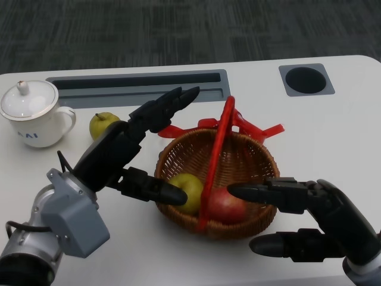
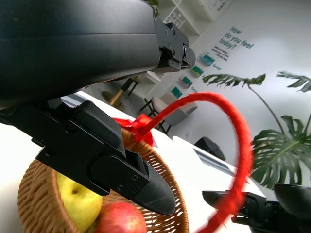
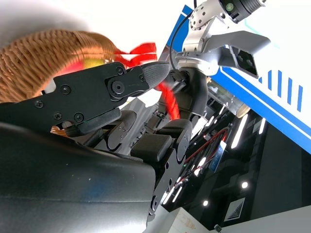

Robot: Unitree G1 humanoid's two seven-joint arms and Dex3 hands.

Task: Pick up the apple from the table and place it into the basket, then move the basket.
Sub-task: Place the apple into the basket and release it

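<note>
We see a wicker basket [image 1: 238,158] with a red handle [image 1: 218,156] standing on the white table [image 1: 333,137], and inside it a yellow-green apple [image 1: 189,192] lies touching a red apple [image 1: 226,205]. Our left hand [image 1: 128,149] hovers at the basket's left side with its fingers spread wide and holding nothing; one finger reaches over the rim beside the yellow-green apple, the others stretch out above the far rim. Our right hand [image 1: 303,217] is at the basket's right side, also spread and empty, one finger pointing in over the rim near the red apple. A second green apple [image 1: 103,125] sits on the table to the left, just beside a white lidded cup [image 1: 31,113] with faint blue lettering we cannot read. In the left wrist view a wall [image 2: 272,43] behind the table carries the words "How do you feel today?", with a large-leaved plant [image 2: 277,145] beneath it.
</note>
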